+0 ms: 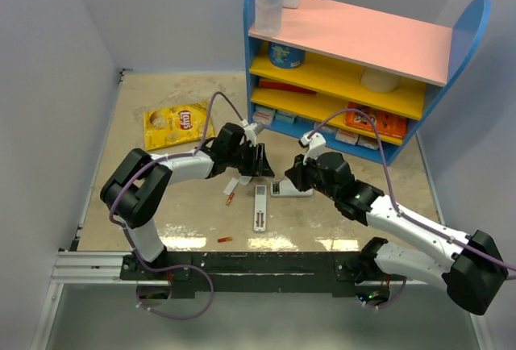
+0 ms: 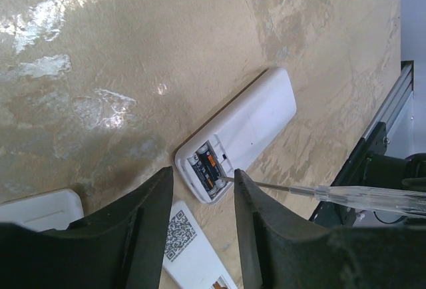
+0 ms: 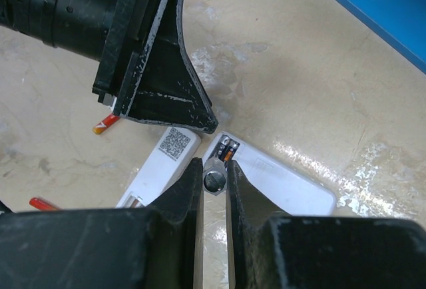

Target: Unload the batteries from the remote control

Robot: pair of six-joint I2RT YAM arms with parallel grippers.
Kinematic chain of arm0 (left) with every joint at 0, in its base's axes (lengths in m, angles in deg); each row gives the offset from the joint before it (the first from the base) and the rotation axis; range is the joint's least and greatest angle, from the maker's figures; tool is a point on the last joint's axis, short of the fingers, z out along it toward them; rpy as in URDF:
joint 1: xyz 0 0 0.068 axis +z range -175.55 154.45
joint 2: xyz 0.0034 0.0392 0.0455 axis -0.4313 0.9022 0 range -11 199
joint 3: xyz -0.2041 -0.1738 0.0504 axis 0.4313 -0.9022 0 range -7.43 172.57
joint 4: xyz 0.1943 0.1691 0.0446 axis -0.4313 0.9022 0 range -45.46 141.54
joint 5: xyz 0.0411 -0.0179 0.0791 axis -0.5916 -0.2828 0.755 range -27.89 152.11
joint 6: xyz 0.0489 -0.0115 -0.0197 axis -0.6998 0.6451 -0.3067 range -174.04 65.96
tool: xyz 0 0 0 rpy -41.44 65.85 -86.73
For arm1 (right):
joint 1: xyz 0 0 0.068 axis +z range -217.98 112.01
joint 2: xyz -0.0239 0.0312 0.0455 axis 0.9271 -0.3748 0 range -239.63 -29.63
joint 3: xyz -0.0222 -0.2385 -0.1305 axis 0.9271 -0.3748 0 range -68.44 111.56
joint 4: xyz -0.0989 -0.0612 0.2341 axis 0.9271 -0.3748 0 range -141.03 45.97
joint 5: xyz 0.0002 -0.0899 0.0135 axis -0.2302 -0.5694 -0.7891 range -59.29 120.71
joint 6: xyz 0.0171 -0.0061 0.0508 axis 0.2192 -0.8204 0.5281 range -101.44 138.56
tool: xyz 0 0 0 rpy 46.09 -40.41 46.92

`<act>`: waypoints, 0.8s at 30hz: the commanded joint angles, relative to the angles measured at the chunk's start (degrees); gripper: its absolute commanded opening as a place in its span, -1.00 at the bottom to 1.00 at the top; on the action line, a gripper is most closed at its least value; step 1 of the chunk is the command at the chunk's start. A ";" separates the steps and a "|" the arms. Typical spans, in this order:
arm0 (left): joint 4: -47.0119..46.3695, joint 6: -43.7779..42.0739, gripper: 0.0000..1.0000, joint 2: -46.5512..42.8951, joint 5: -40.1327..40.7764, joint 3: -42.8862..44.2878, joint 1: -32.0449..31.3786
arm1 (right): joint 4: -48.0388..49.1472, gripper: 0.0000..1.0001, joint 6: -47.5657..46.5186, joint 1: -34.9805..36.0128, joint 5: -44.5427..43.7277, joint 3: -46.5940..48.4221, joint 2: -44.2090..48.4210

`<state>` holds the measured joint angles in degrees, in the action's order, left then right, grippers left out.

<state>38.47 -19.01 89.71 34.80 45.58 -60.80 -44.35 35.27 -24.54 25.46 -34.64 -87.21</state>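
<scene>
1. Lay's chips bag (image 1: 177, 124): flat on the table, at 10 o'clock from my left gripper.
2. My left gripper (image 2: 203, 176): fingers apart with nothing between them. It hangs over the 12 o'clock end of the remote control; I can't tell if it touches.
3. Far battery (image 1: 230, 199): red-orange, loose on the table at 9 o'clock from the remote's far end, out of the remote.
4. Near battery (image 1: 225, 239): also loose on the table, at 7 o'clock from the remote and well apart from the far one.
5. Remote control (image 1: 260, 209): slim white bar lying 12-to-6 at table centre, between my two arms. A QR label faces up at its far end, and a narrow slot shows toward 6 o'clock.
6. Wide white device (image 1: 292, 190): rounded slab just beside the remote at 2 o'clock. Its battery bay is open at the end nearest my left fingers, with orange-labelled cells inside.
7. Clear stick (image 2: 346, 196): its thin metal tip reaches the edge of that open bay.
8. My right gripper (image 3: 213, 166): jaws clamped on the clear stick, whose round metal end shows between the fingers. It sits at 1 o'clock from the wide device and points toward the left gripper.
9. Shelf unit (image 1: 363, 35): blue sides, pink top and yellow shelves, at 1 o'clock on the table.
</scene>
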 commanded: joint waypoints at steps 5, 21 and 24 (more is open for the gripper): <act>-2.11 1.10 -0.10 0.19 -2.66 1.83 0.44 | 1.02 -1.00 -3.70 0.06 0.69 1.71 -1.39; -1.67 1.36 -0.16 4.50 -2.75 3.50 0.44 | 0.49 -1.00 -6.95 0.07 1.57 5.21 -10.00; -0.97 1.01 -0.17 5.38 -2.05 3.94 0.53 | 0.49 -1.00 -5.73 0.06 1.04 5.66 -11.76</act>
<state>38.28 -18.05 94.08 32.73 46.89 -60.75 -43.48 30.44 -24.52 26.27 -30.88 -96.63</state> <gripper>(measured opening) 0.421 0.136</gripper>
